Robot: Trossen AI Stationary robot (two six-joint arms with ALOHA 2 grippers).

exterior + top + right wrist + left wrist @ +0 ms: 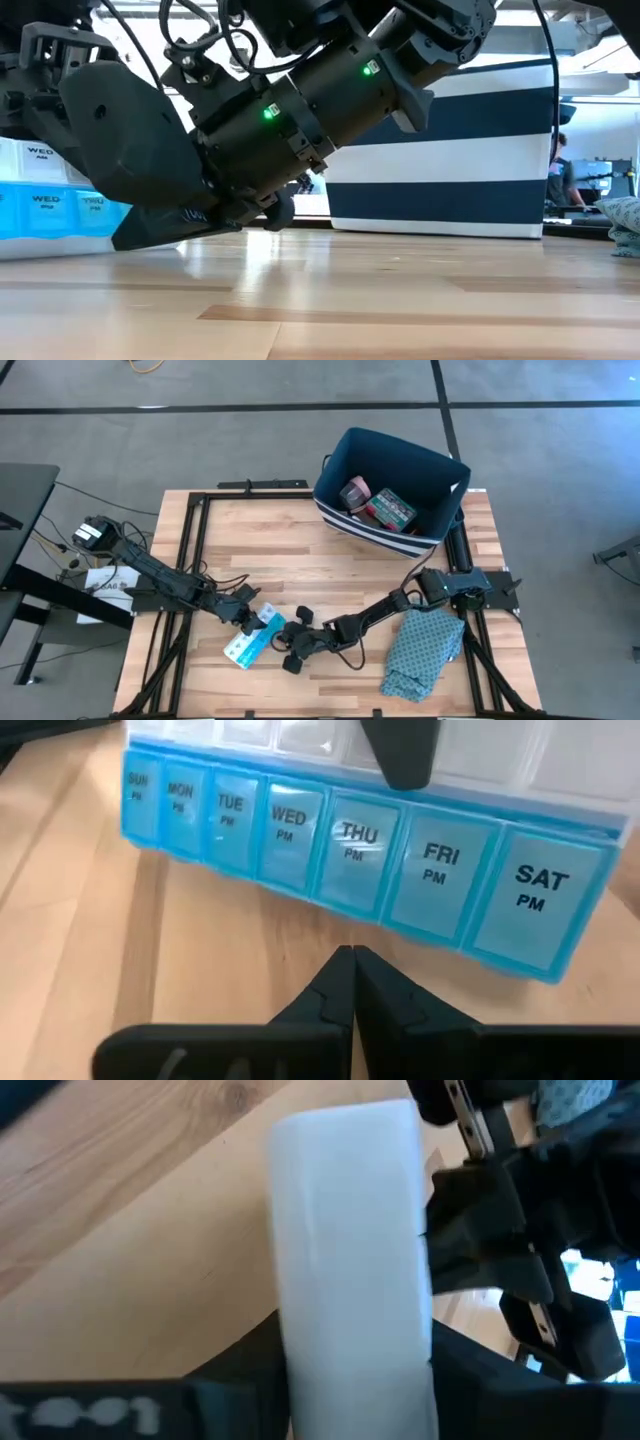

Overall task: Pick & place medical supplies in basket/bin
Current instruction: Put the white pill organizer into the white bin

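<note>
The light-blue translucent plastic pill-organizer strip [252,639] was tilted up over the wooden table [280,550], well apart from the dark navy soft-sided basket [436,468]. The left gripper [247,617] straddled the strip, fingers part-open around its white side. The right gripper [296,644], fingers pressed together and empty, sat just beside the strip, between it and the teal patterned cloth [425,650].

Pill organizer [350,850] light blue, black day lettering; bin [390,485] navy, white stripes at base; cloth [425,650] teal patterned; table [330,570] pale wood.
</note>
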